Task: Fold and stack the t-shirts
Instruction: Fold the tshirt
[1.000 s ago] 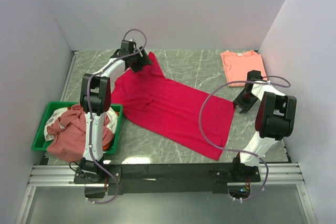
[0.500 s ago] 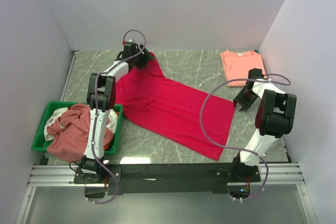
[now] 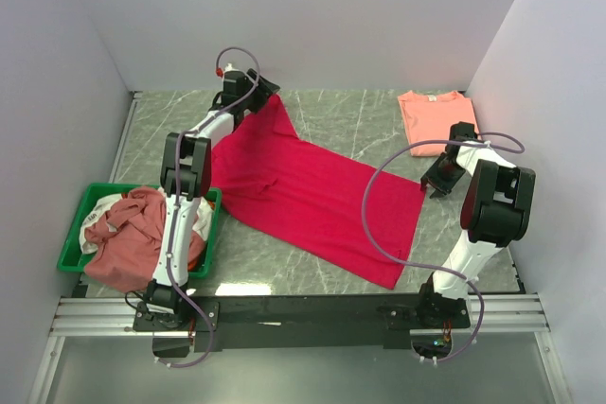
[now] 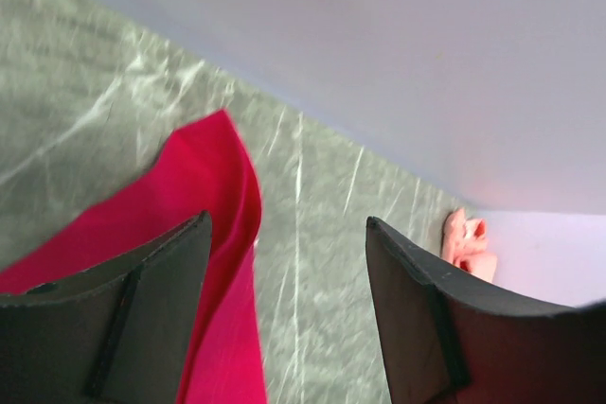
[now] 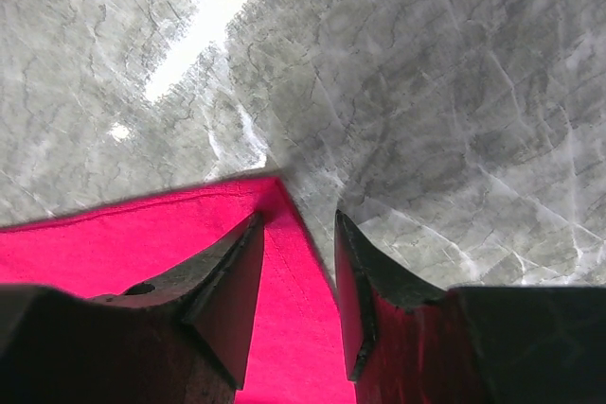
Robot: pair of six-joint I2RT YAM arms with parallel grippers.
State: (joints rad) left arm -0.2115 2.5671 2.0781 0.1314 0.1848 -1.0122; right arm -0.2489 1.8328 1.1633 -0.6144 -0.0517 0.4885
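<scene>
Left gripper (image 3: pixel 268 88) of mine hangs at the far left of the table (image 3: pixel 360 125) with its jaws spread wide and nothing clamped. A pointed tip of the crimson t-shirt (image 3: pixel 312 191) lies on the marble just beyond my left fingers (image 4: pixel 142 319).

Right gripper (image 3: pixel 437 177) sits low at the shirt's right corner. Its jaws are parted by a narrow gap over the cloth edge (I see red fabric below and between the tips, none pinched).

Over at the near left stands a green tray (image 3: pixel 72 234). It holds a rumpled heap of dusty rose cloth (image 3: pixel 142 243) that spills over the near rim, with a bit of white cloth (image 3: pixel 102 205) showing in it.

Spread flat across the middle of the table, the crimson t-shirt has its long axis on a diagonal from far left to near right. Its straight edge is at the near-right end and its point at the far-left end; which end is the neck I cannot tell.

A folded salmon-pink t-shirt (image 3: pixel 437 120) lies at the far right, collar toward the far wall, well apart from the crimson one.
</scene>
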